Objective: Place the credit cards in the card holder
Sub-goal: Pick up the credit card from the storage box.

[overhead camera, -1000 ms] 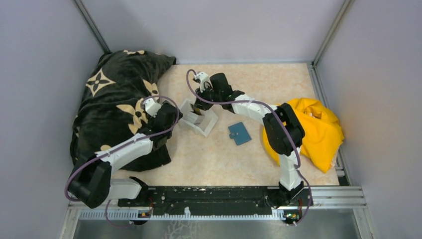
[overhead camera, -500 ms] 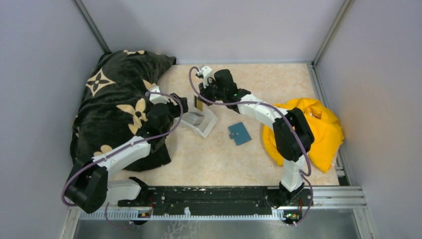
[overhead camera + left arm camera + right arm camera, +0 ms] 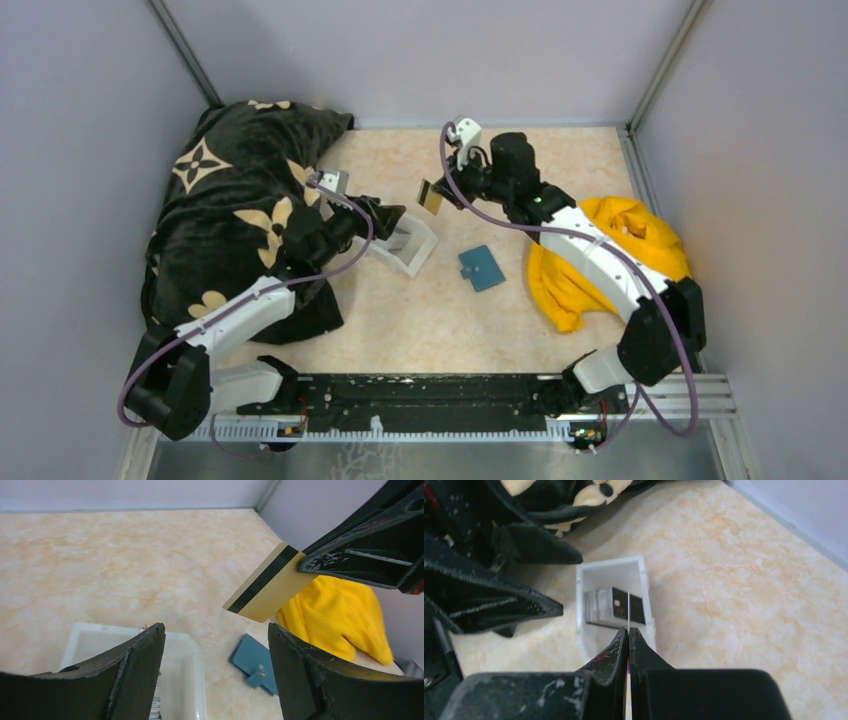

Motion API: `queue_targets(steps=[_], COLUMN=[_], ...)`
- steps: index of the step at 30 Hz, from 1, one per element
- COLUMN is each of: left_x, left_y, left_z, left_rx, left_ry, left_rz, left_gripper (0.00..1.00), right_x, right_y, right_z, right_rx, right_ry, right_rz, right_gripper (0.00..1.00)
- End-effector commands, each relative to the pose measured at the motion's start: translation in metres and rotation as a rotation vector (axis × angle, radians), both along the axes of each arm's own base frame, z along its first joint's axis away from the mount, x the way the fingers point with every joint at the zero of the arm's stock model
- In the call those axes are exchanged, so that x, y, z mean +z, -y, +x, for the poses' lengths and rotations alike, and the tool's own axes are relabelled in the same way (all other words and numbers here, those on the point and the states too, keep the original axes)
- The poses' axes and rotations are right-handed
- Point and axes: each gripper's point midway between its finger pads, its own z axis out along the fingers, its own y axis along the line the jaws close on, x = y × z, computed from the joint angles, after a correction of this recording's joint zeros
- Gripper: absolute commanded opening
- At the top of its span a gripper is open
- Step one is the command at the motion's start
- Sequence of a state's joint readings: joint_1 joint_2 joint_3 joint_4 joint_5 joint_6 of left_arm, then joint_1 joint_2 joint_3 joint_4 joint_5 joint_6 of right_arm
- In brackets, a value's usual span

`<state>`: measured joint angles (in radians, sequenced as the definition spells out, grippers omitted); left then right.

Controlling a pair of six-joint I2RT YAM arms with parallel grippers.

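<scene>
Right end effector [image 3: 629, 634] has risen off the tray [image 3: 611, 566], clamped on a tan card [image 3: 270, 582].
Left end effector [image 3: 215, 632], jaws apart, sits just beside that tray.

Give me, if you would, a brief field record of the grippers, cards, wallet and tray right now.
right gripper: shut on gold card, held off the table
left gripper: open, empty, over the white tray
card holder: teal, flat on the table, untouched
tray contents: other cards standing inside
</scene>
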<state>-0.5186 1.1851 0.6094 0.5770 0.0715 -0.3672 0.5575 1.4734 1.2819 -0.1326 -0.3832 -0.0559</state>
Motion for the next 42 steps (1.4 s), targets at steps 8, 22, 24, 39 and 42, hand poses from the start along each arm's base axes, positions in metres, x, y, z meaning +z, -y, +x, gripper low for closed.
queue_targets(steps=[8, 22, 24, 39, 42], left_x=[0.016, 0.006, 0.004, -0.011, -0.018], left_y=[0.064, 0.071, 0.073, 0.078, 0.078], left_z=[-0.076, -0.100, -0.101, -0.101, -0.100], left_rx=[-0.672, -0.840, -0.857, -0.910, -0.917], left_ry=[0.022, -0.051, -0.062, -0.104, -0.122], left_rz=[-0.006, -0.004, -0.005, 0.000, 0.005], left_gripper=[0.78, 0.68, 0.68, 0.56, 0.54], right_x=[-0.003, -0.004, -0.006, -0.018, -0.020], right_y=[0.022, 0.020, 0.017, 0.004, 0.003], right_z=[-0.093, -0.113, -0.112, -0.101, -0.100], right_rx=[0.175, 0.239, 0.246, 0.278, 0.283], right_ry=[-0.149, -0.211, -0.224, -0.274, -0.280], right_rz=[0.087, 0.116, 0.118, 0.117, 0.116], right_gripper=[0.00, 0.00, 0.00, 0.00, 0.00])
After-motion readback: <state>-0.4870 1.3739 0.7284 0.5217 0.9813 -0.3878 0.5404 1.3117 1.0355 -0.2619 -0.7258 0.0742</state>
